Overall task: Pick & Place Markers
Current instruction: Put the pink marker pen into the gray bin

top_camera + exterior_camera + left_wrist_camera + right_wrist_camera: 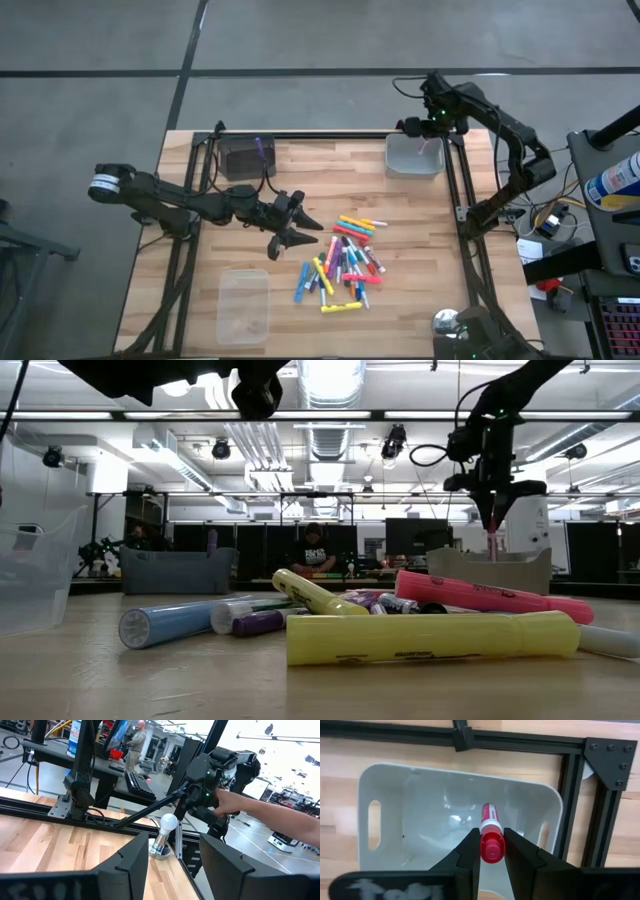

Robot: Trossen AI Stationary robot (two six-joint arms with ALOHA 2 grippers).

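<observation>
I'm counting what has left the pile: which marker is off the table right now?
The red marker, shut in the right hand above the white bin at the far right corner. Every other marker lies in the pile mid-table.

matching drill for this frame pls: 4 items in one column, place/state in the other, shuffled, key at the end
Items:
1. right gripper
2. left gripper
3. dark bin
4. clear tub

Place or state:
A. near edge of the table, left of the marker pile
B. shut on a red marker, above the white bin
C. far edge of the table, a purple marker standing in it
D. open, holding nothing, just left of the marker pile

Pairs: 1-B, 2-D, 3-C, 4-A
</observation>
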